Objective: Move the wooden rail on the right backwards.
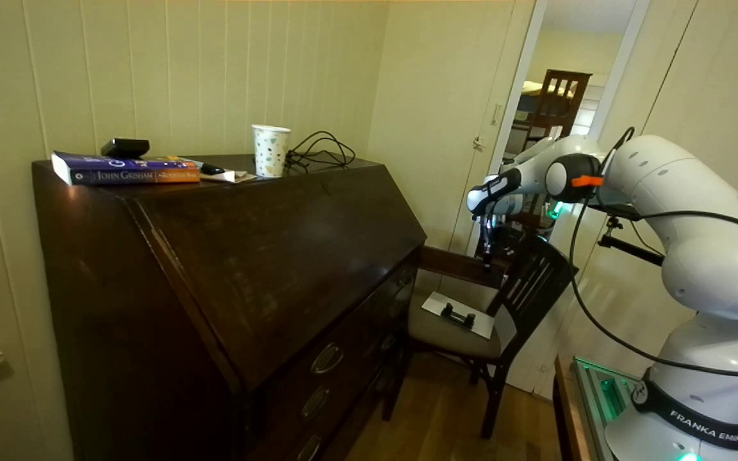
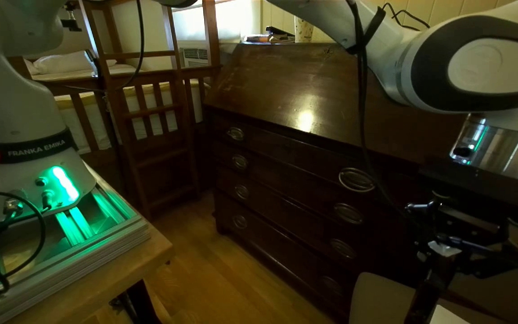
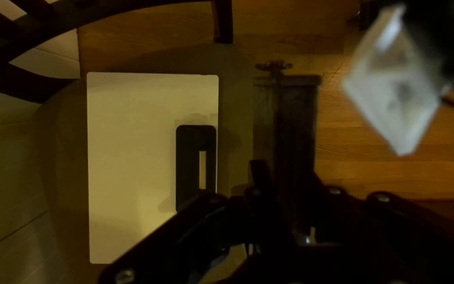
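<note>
Claw: my claw (image 1: 487, 261) reaches down at the outer part of the wooden rail (image 1: 451, 263); in the wrist view one dark finger (image 3: 259, 173) stands against its picture-left side, or just beside.
Grip: I am parted a little way, but I can't tell whether I have hold of the wood, since my opposite finger melts into shadow.
Hidden: my dark linkage (image 3: 195, 221) covers the rail's length at the bottom of the wrist view.
Blurred: a white angular piece (image 3: 392, 86) at upper right there, screening some floorboards (image 3: 353, 157).
Cut off: my arm (image 2: 387, 72), by the picture's edge in an exterior view, where it blocks part of the desk (image 2: 281, 90); below it I can't pick the rail out of the dark.
Rail: narrow, straight, dark brown, jutting from the desk's front by the chair (image 1: 433, 339); one face paler, the other nearly black, a small knob (image 3: 274, 66) at its outer end.
Nearby: a white board (image 3: 132, 157) with a black handle (image 3: 187, 165), on the seat (image 3: 235, 102), apart from the rail.
</note>
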`<state>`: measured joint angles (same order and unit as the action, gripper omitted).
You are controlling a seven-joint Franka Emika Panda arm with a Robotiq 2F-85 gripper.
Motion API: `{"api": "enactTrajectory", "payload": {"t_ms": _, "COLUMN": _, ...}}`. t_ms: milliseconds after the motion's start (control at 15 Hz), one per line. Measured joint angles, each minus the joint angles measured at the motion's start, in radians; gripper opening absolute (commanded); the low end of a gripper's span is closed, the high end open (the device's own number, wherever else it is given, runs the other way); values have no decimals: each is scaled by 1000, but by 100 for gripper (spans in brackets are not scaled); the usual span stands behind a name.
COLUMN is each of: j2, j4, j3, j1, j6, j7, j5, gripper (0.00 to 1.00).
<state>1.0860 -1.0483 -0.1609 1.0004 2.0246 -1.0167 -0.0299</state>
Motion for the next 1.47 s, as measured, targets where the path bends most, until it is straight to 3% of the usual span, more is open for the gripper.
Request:
{"api": "enactTrajectory", "payload": {"t_ms": 667, "j2": 109, "j4": 204, "j3": -21, "j1": -12, "j6": -162, "j7": 18, "j5": -18, "gripper": 6}}
{"api": "enactTrajectory", "payload": {"t_ms": 733, "j2": 114, "j4": 213, "j3": -21, "j1": -12, "j6": -169, "j7": 21, "j5": -22, "gripper": 43}}
{"api": "enactTrajectory", "payload": {"t_ms": 1000, "j2": 127, "j4": 236, "j3": -20, "j1": -13, "j6": -185, "j7": 28, "j5": -30, "gripper": 53}}
{"api": "enactTrajectory", "payload": {"t_ms": 1467, "j2": 64, "j4": 304, "j3": -2, "j1": -17, "j6": -182, "j7": 173, "j5": 20, "gripper": 98}}
